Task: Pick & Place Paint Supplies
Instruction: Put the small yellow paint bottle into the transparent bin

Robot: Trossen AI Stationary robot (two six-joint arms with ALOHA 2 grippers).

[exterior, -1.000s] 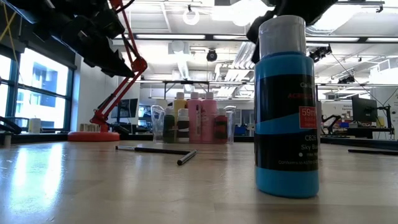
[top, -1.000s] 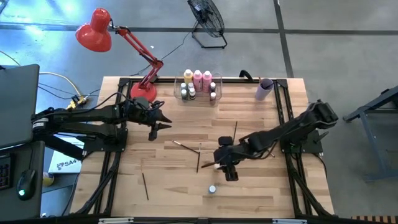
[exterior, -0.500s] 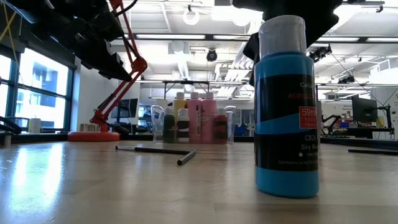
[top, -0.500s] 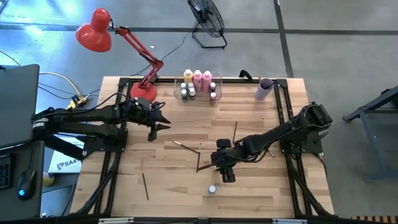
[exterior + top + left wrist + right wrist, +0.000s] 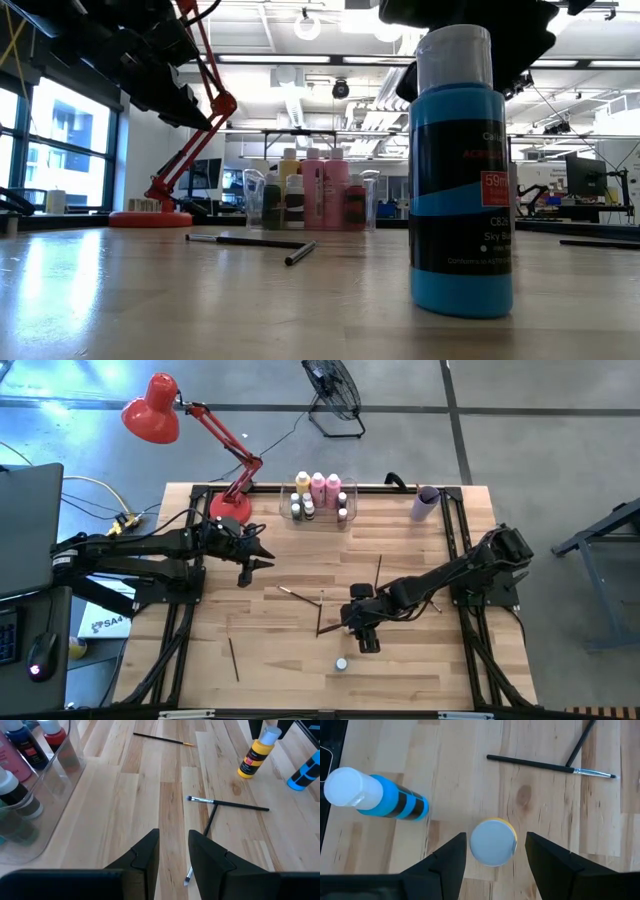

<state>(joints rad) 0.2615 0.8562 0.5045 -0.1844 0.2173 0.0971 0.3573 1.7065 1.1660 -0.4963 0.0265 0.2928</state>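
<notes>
Your workspace is a pale plank table with a red desk lamp at its back left corner, a floor fan behind it, and an open workshop beyond. Compared with a second ago, your right arm has lowered the right gripper a little over a yellow bottle; the left arm, the bottles and the brushes lie as they did. Your right claw is partly open with the yellow bottle's white cap between its fingers, gripping nothing. Just beside it stands the blue bottle, whose label reads "Sky B…", a red "59…" patch and a code starting "C82"; the rest is cut off. Your left gripper hovers back left, near the lamp base, fingers partly parted and empty. The clear bin at the back edge holds tall pink and yellow bottles plus small white-capped ones; their labels are too small to read. Thin paintbrushes lie scattered mid-table, one apart at the front left, and a lilac cup stands back right.
</notes>
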